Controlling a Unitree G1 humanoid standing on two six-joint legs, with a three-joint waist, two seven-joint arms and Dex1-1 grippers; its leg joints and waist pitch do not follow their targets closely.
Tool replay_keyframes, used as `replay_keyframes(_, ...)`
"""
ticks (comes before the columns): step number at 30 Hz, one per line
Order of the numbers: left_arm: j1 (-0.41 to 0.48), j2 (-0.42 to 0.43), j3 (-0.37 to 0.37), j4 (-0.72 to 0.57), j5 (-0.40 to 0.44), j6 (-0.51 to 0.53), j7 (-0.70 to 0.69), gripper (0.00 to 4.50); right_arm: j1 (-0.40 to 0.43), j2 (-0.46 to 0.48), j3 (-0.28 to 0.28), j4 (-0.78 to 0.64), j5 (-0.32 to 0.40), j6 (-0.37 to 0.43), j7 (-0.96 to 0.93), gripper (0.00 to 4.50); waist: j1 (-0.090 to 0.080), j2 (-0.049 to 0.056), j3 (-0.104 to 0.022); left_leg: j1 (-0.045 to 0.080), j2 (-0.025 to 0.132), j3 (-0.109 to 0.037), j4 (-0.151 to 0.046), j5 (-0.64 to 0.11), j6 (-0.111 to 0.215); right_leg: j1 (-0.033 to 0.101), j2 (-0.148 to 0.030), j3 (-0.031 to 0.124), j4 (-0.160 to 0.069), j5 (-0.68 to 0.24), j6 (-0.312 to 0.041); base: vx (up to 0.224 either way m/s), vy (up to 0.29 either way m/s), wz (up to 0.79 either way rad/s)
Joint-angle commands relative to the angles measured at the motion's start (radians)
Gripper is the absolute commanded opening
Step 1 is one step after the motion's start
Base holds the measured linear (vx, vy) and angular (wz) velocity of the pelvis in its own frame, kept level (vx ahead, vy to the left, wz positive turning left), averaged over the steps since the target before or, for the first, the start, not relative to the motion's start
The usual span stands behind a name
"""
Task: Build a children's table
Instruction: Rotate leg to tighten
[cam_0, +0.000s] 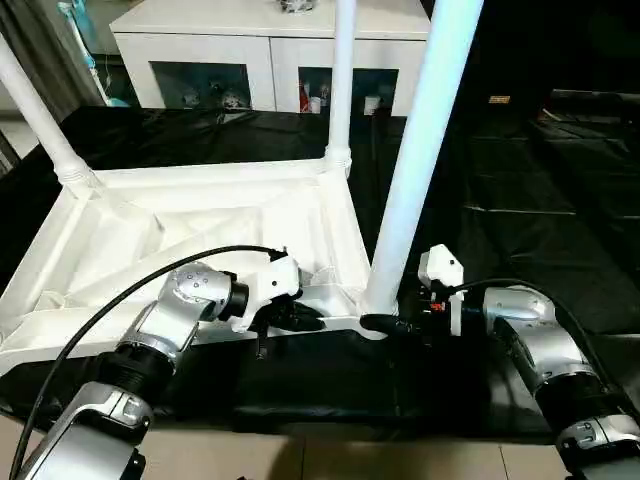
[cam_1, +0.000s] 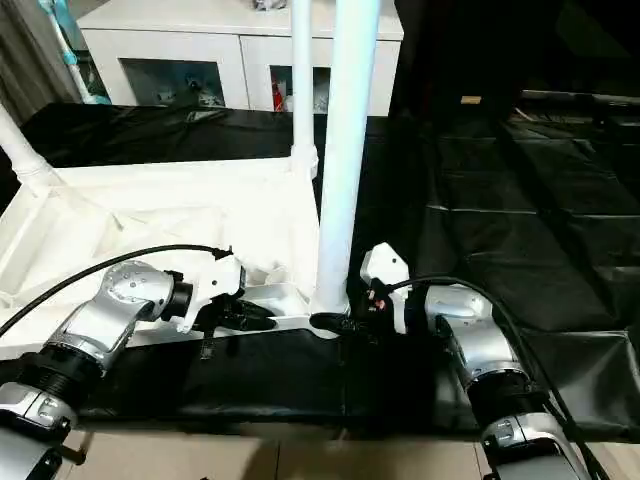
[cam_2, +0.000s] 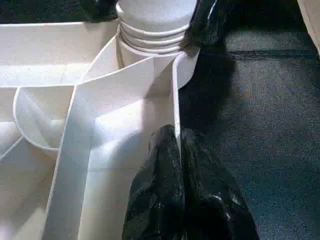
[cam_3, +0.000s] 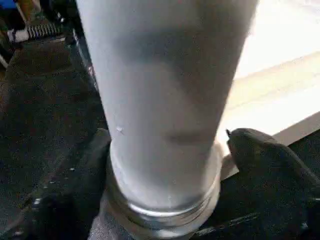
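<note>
Black sheeting (cam_0: 560, 200) covers the work table, with a white cabinet (cam_0: 260, 40) with glass doors at the back. On the sheeting the children's table (cam_0: 200, 235) lies upside down, its white ribbed underside facing up and three white legs standing in corner sockets. The head views show all of this at once; the left wrist view adds the close detail of a thin white rib (cam_2: 176, 100) running from a ringed socket straight to the left end effector (cam_0: 295, 320), whose black fingers (cam_2: 200, 195) are pressed together on that rib at the near rim. The nearest leg (cam_0: 425, 140) rises just beside the right end effector (cam_0: 385, 324), between its two widely spread fingers (cam_3: 265, 155); whether they touch the leg I cannot tell.
</note>
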Motion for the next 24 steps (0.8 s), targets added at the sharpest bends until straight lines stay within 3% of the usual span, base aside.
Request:
replay_keyframes(1, 0.021, 0.012, -0.045, 0.008, 0.026, 0.018, -0.030, 0.00, -0.013, -0.004, -0.001, 0.015, -0.016, -0.002, -0.004, 3.46, -0.001, -0.009, -0.057, -0.001, 0.025, -0.004, -0.060, -0.155, 0.087, 0.053, -0.045, 0.037, -0.051, -0.100, -0.265, 0.000, 0.000, 0.00)
replay_keyframes(11, 0.025, 0.020, -0.050, -0.003, 0.027, 0.032, -0.032, 0.00, -0.017, -0.004, -0.001, 0.025, -0.013, -0.003, -0.006, 2.76, -0.002, -0.008, -0.058, -0.001, 0.024, -0.005, -0.059, -0.155, 0.084, 0.054, -0.044, 0.036, -0.050, -0.093, -0.268, 0.000, 0.000, 0.00)
replay_keyframes(19, 0.021, 0.010, -0.047, 0.016, 0.033, 0.052, -0.006, 0.00, -0.018, 0.025, -0.017, 0.039, -0.015, 0.009, -0.072, 2.67, -0.003, -0.008, -0.059, -0.002, 0.023, -0.005, -0.057, -0.146, 0.090, 0.055, -0.043, 0.036, -0.047, -0.077, -0.275, 0.000, 0.000, 0.00)
replay_keyframes(24, 0.000, -0.030, -0.034, 0.075, 0.046, 0.069, 0.073, 0.00, -0.035, 0.078, -0.035, 0.088, -0.042, 0.008, -0.219, 2.67, -0.013, -0.008, -0.050, 0.001, 0.020, -0.007, -0.064, -0.218, 0.054, 0.050, -0.045, 0.037, -0.063, -0.216, -0.243, 0.000, 0.000, 0.00)
